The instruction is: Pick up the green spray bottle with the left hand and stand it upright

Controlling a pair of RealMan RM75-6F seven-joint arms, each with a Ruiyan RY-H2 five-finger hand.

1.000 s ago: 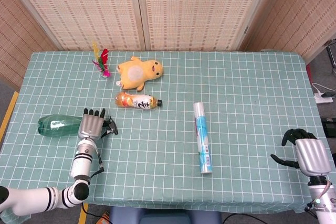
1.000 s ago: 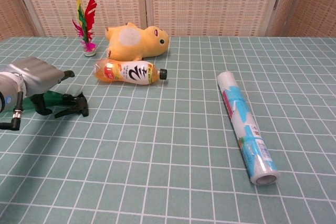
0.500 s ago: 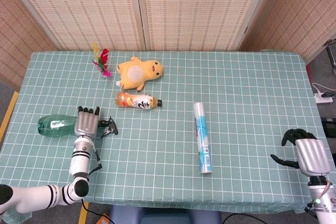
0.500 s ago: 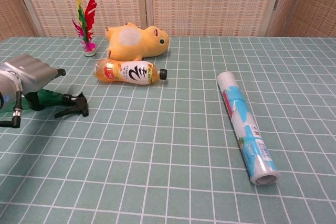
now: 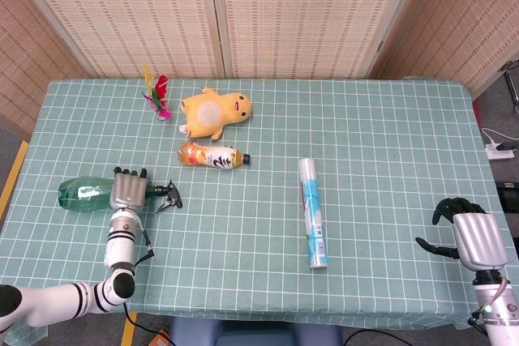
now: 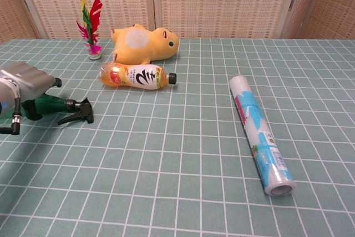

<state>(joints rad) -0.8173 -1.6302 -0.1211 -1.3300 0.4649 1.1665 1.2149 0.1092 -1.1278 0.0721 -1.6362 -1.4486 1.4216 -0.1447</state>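
Grasping looks to be the step in hand, judged from how things lie. At the left edge of the head view the green spray bottle [image 5: 101, 193] lies on its side on the table [image 5: 389, 143], body toward the left, black trigger nozzle pointing right. The left hand [image 5: 128, 190] sits palm-down over the bottle's neck end, fingers draped across it; whether they have closed round it I cannot tell, as the chest view shows only the hand's back, the thumb in front of the green bottle and a fingertip beyond it. The bottle is not lifted.

Above, at upper left, stand a feather shuttlecock [image 5: 156, 95] and a yellow plush toy [image 5: 214, 113], with an orange drink bottle [image 5: 211, 155] lying just below the toy. A rolled tube [image 5: 312, 212] lies at centre, well apart from the work. The right hand [image 5: 464, 232] hangs at lower right off the table's edge, fingers curled, holding nothing.

Next, the fingers need a firm wrap about the neck, then a lift and a turn to set the base down.
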